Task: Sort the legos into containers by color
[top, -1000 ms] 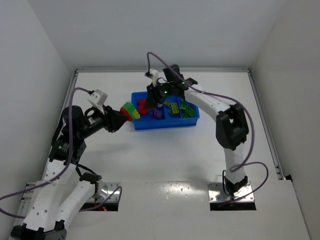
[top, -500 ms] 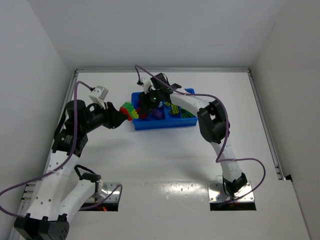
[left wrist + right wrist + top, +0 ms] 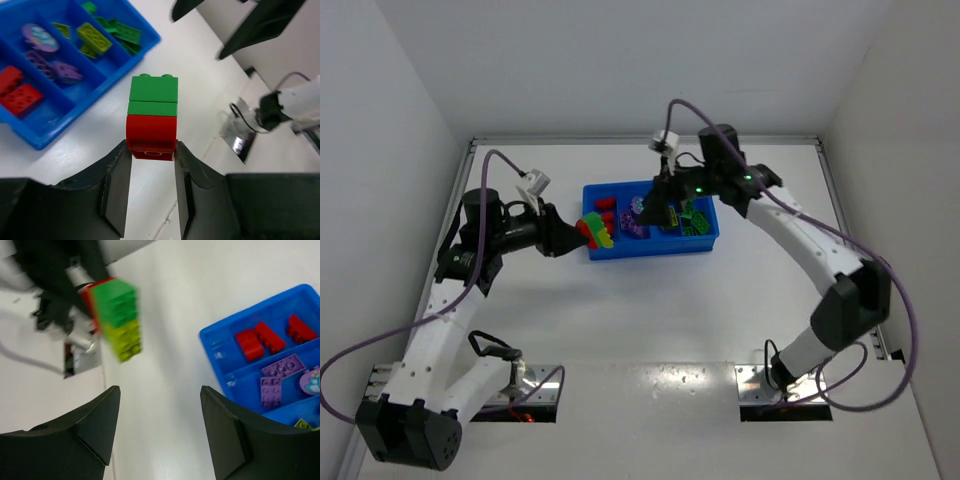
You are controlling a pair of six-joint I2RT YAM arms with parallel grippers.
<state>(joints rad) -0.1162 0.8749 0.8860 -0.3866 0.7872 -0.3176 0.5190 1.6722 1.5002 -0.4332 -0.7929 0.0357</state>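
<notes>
White table (image 3: 650,330): blue tray (image 3: 650,251) at 12 holds most bricks (image 3: 92,37), sorted. Left gripper (image 3: 152,165) pinches red-green-lime stack (image 3: 117,315), unsplit, at tray's 9; right gripper (image 3: 159,392) spread wide, empty.

White table (image 3: 650,320), plain white walls (image 3: 620,60)

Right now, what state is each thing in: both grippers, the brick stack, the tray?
Left gripper: shut on the brick stack.
Brick stack: red, green and yellow-green bricks joined, held off the table by the tray's left end.
Right gripper: open, empty.
Blue tray: flat on the table, red, purple, yellow-green and green bricks in separate compartments.
</notes>
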